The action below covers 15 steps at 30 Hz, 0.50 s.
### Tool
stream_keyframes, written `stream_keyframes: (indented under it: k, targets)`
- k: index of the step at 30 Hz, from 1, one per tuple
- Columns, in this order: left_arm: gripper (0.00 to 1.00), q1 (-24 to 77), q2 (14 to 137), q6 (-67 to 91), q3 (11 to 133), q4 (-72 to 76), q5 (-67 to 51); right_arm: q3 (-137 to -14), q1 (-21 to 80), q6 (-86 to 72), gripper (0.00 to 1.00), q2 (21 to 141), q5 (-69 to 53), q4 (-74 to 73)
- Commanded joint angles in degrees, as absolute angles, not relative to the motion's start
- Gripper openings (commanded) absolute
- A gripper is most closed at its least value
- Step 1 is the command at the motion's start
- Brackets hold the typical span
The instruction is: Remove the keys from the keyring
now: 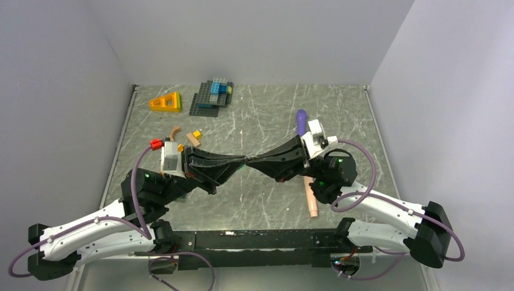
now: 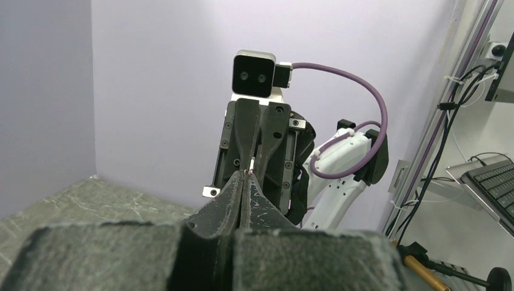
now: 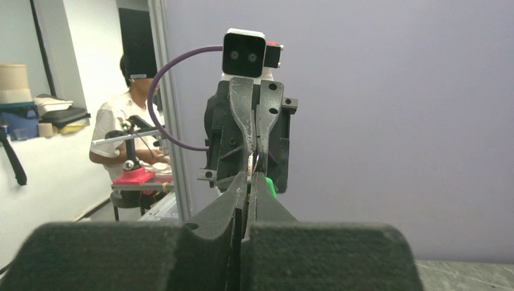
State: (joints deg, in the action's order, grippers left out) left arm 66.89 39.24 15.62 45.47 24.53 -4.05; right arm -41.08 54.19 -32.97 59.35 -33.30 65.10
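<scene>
**Q:** Where is the work?

**A:** Only the head of the green key (image 3: 271,189) shows. It sits just below and to one side of the pinch point and hangs off the keyring (image 3: 254,162), a thin metal sliver dead ahead of my right fingertips. I find the brass key in no view.

**Q:** Gripper states?

**A:** The left gripper (image 1: 243,161) has its fingers pressed together on that sliver. The right gripper (image 1: 253,159) is likewise pressed together, nose to nose with the left. I cannot tell what it nips because the contact is too small. It is probably the ring or a key blade.

**Q:** Which relation does the next move turn on?

**A:** Both grippers lie on one line across the table. The ring sits on that line between the tips, near both and no nearer either arm. I judge that the green key's long axis crosses that line, roughly upright, with the head pointing down at the table.

**Q:** What follows from that?

**A:** A straight pull apart would only load the ring. As I judge it, one gripper should anchor the ring while the other works the key round the wire to the split.
</scene>
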Motion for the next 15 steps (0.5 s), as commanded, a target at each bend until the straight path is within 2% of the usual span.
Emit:
stream_keyframes:
  k: [1, 4, 11, 15]
  targets:
    - [0.00, 67.1, 39.4, 17.9, 44.1, 26.3, -0.4, -40.9, 54.3, -35.6, 0.00, 58.5, -31.6, 75.2]
    - [0.06, 67.1, 39.3, 18.3, 43.5, 26.5, -0.2, -40.2, 54.3, -35.5, 0.00, 58.3, -31.1, 75.5]
    - [0.53, 67.1, 39.1, 17.3, 44.4, 24.0, -0.2, -39.0, 54.3, -33.7, 0.00, 55.3, -31.4, 70.8]
    - [0.69, 67.1, 38.3, 14.8, 47.1, 16.8, -0.2, -37.8, 54.2, -30.6, 0.00, 50.9, -31.6, 61.4]
